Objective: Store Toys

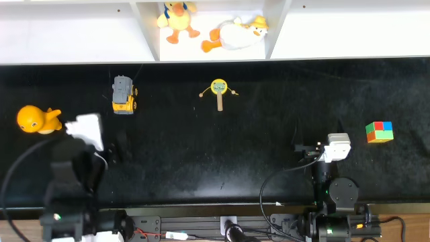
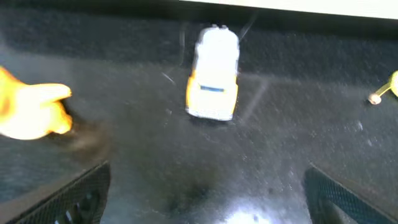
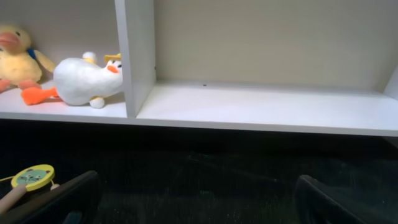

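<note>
Toy truck long axis runs twd shelf (grey end farthest).

Bright, even light — slight glare.

No legible text or signs anywhere

Toppled white goose, yellow duck beside it (same shelf compartment)
</note>
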You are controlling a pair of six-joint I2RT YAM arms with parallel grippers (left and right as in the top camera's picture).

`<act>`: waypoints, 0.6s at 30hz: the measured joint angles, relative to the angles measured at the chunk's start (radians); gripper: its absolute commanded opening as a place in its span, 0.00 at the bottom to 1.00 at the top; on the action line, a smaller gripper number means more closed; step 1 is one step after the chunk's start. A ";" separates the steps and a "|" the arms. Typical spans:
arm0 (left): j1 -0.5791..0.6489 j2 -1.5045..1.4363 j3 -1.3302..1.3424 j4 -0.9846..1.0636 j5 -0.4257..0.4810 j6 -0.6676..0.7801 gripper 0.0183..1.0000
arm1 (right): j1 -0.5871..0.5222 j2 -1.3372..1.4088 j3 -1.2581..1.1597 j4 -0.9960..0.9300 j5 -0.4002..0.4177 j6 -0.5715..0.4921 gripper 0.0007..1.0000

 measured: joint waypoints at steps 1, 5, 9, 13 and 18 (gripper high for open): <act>0.043 0.048 0.031 -0.006 0.031 0.025 0.99 | 0.000 0.000 0.000 0.000 0.000 0.001 0.99; 0.222 0.202 0.097 -0.015 0.172 0.148 0.99 | 0.000 0.000 0.000 0.000 0.000 0.000 1.00; 0.426 0.289 0.126 -0.050 0.327 0.297 0.99 | 0.000 0.000 0.000 0.000 0.000 0.000 1.00; 0.635 0.319 0.155 -0.069 0.449 0.446 0.99 | 0.000 0.000 0.000 0.001 0.000 0.000 0.99; 0.797 0.364 0.180 -0.073 0.520 0.629 0.99 | 0.000 0.000 0.000 0.000 0.000 0.000 0.99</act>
